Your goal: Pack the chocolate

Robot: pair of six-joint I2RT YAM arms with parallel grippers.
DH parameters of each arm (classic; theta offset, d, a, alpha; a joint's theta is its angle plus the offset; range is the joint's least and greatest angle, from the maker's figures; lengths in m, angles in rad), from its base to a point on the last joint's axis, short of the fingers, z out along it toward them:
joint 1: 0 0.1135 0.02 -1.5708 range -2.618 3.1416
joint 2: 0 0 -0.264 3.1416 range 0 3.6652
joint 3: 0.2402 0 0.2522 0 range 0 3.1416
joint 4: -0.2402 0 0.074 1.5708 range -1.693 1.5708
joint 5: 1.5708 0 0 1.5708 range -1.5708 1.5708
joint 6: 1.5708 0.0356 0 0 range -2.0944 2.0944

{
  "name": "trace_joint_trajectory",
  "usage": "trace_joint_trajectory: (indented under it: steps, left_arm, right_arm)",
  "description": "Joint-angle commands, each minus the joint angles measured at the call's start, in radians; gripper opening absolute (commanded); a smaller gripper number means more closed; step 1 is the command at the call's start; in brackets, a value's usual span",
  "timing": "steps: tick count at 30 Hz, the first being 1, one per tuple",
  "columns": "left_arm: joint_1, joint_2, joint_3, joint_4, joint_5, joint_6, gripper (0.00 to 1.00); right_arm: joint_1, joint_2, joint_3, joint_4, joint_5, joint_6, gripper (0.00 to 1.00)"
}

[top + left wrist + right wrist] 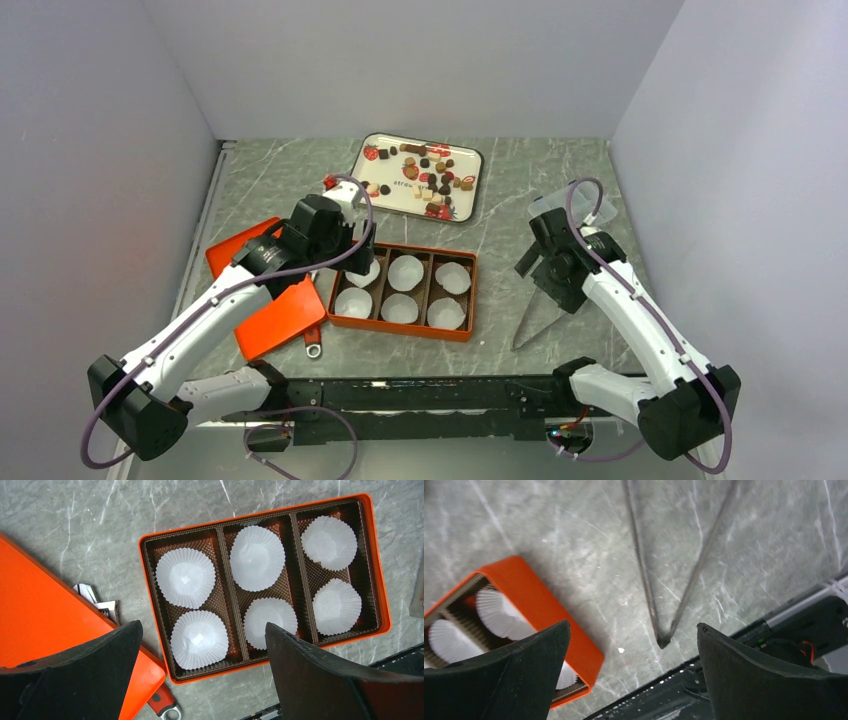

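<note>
The grey marbled table (520,180) took up the floor of a white-walled booth. On its left lay an orange lid (275,315), with the left arm crossing over it and hiding its middle. Just beside the lid sat the orange box (400,330). From above, the arm also covered the box's far-left corner, and the right wrist view cut the box off at the frame edge.

The left gripper (201,625) hung over the left end of the box, jaws spread wide and holding nothing. The right gripper (633,625) was just as wide and empty above the metal tongs (646,580), which lay flat on the table right of the box.

A white tray (395,203) with red strawberry prints sat at the far side, beyond the box. Six white paper cups (257,557) lined the box, two to each compartment. A small red-handled tool (162,700), perhaps a wrench, poked out from under the lid.

The chocolate (432,175) lay scattered on the tray, well apart from both grippers and nearer the left one. It showed only in the top view. Dark lettering on the tray appeared to begin "straw" but was too small to read further.
</note>
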Motion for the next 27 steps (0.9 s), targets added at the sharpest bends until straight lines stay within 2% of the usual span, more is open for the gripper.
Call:
trace_joint_trajectory:
  steps: [1,5,15,21,27]
  left_arm:
    - [0.01,-0.036,-0.02,0.038,0.033,0.017,1.0]
    - [0.016,-0.045,-0.036,0.049,0.062,0.008,0.99]
    - [0.025,-0.07,-0.051,0.067,0.104,0.019,0.99]
    - [0.025,-0.075,-0.055,0.068,0.107,0.031,0.99]
    - [0.026,-0.072,-0.059,0.07,0.114,0.032,1.0]
  right_arm:
    - [-0.011,0.007,-0.061,-0.049,-0.025,0.085,1.0]
    - [-0.031,0.022,-0.138,0.01,-0.048,0.092,1.0]
    - [-0.083,0.087,-0.287,0.324,-0.077,0.058,1.0]
    - [-0.099,0.112,-0.344,0.368,-0.064,0.08,1.0]
    - [-0.115,0.101,-0.337,0.333,-0.054,0.073,1.0]
